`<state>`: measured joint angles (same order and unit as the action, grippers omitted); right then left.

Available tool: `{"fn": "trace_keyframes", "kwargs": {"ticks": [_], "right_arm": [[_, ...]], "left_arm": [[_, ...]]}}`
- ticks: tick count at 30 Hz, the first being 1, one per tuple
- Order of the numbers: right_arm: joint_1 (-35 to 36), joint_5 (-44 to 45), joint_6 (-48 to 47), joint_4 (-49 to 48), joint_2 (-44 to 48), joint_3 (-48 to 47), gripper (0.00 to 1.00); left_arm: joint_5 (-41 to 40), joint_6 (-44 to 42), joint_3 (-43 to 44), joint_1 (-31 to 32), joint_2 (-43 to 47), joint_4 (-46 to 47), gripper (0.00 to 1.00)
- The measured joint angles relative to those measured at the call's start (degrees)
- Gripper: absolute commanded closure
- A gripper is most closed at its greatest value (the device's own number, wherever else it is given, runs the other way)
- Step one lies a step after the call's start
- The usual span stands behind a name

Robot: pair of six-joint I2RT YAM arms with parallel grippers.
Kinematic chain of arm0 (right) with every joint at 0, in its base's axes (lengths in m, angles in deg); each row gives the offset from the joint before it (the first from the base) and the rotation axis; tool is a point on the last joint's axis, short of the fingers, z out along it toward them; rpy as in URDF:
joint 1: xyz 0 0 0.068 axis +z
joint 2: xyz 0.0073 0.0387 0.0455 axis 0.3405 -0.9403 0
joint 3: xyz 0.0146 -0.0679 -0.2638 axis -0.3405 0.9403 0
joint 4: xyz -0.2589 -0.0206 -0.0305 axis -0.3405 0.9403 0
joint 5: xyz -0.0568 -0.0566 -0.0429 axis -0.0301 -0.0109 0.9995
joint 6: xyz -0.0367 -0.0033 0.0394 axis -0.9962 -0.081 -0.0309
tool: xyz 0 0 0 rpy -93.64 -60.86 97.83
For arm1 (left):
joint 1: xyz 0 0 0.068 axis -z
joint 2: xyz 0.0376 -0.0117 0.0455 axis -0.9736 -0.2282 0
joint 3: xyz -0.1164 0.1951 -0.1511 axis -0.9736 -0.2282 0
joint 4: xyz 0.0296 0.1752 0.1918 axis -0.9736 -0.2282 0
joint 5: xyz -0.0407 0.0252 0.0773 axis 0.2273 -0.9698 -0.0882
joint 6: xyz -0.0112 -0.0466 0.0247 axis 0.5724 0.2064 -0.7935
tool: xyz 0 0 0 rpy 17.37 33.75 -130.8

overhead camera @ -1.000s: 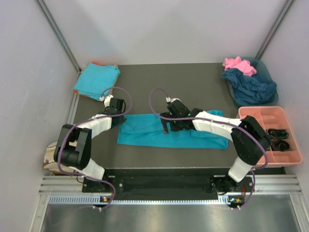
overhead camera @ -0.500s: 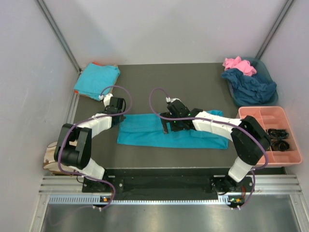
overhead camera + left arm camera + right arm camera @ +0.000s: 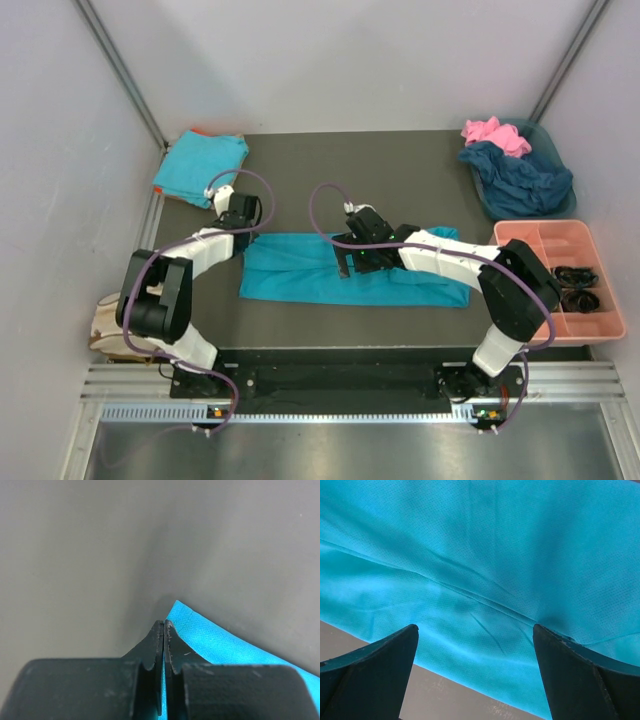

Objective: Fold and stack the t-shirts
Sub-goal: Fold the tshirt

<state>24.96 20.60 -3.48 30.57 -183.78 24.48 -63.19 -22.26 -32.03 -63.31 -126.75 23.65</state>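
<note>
The blue shirt (image 3: 290, 278) lay long from left to right, in the middle of the table (image 3: 400, 170). The left gripper (image 3: 164, 627) was pinched tight on its far left corner. The right gripper (image 3: 475, 630) hung wide open, right over the middle of it.

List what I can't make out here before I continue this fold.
- Left wrist view: the left gripper is shut on the teal shirt; its fingers hide how much cloth they hold.
- Right wrist view: the right gripper is open over the shirt; contact unclear.
- Top view: the heap in the bin hides its own garment count.
- Top view: black items in the pink tray, too small to identify.
</note>
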Motion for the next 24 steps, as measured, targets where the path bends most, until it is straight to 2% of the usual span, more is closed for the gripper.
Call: {"fn": "trace_keyframes", "kwargs": {"ticks": [7,10,13,14,18,24], "right_arm": [[0.0,0.1,0.0,0.5,0.0,0.0,0.04],[0.0,0.8,0.0,1.0,0.0,0.0,0.04],[0.0,1.5,0.3,1.7,0.6,0.7,0.03],[0.0,1.8,0.6,1.8,1.3,1.4,0.03],[0.0,3.7,1.9,4.1,6.7,4.5,0.03],[0.0,7.1,3.6,7.5,16.7,5.0,0.01]], "left_arm": [[-0.7,-0.9,1.1,0.0,-2.3,1.1,1.0],[-0.7,-1.1,2.1,0.0,-3.4,1.3,0.95],[-0.7,-1.4,2.7,0.0,-4.2,1.4,0.72],[-0.7,-1.5,2.9,0.0,-4.3,1.3,0.57],[-0.7,-1.0,3.1,0.0,-4.3,0.6,0.4],[-1.7,-0.6,3.1,0.0,0.4,-2.6,0.34]]}}
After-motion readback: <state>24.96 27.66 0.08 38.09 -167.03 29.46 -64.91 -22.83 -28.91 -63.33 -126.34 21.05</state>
